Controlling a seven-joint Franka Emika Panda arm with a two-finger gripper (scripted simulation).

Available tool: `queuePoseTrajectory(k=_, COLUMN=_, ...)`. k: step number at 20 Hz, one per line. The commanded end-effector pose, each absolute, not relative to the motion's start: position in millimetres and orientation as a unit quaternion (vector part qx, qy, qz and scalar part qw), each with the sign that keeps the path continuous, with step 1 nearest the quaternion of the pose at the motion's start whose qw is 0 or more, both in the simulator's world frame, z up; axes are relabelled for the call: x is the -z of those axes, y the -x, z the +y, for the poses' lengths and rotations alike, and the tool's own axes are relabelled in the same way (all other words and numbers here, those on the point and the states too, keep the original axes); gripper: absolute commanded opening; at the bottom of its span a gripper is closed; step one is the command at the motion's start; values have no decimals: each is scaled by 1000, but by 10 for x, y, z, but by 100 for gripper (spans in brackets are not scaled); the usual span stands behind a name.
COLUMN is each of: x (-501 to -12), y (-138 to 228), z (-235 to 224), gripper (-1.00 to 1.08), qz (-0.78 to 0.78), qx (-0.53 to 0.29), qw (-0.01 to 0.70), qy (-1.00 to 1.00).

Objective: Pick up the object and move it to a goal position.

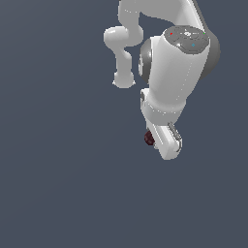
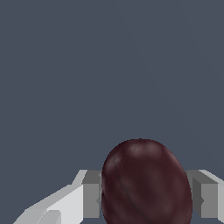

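The ball (image 2: 146, 183) sits between the jaws, which pinch it from both sides; in the wrist view a grey finger (image 2: 91, 194) presses one flank and the other finger (image 2: 205, 197) the opposite flank. Its dark maroon skin fills the gap between them and bulges out past the fingertips. In the exterior view the ball (image 1: 149, 138) shows as a small dark spot at the gripper (image 1: 162, 143), half hidden by the white hand. Behind, the arm (image 1: 177, 68) rises and bends back. Beyond everything lies a plain slate-blue ground (image 1: 58, 169).
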State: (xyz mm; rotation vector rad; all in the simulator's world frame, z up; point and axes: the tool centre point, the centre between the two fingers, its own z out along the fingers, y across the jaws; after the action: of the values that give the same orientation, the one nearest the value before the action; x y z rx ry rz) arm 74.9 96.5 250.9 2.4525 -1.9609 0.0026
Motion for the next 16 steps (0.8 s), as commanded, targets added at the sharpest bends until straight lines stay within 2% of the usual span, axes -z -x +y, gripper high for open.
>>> queuePoseTrajectory(k=1, x=-2707, y=-795, z=1126, gripper=-100, qz=-625, qx=-1, qw=1, qy=-781)
queuePoseTrajectory(k=16, x=-3441, y=-1010, z=1765, gripper=-100, qz=-624, qx=0, qw=0, qy=-781)
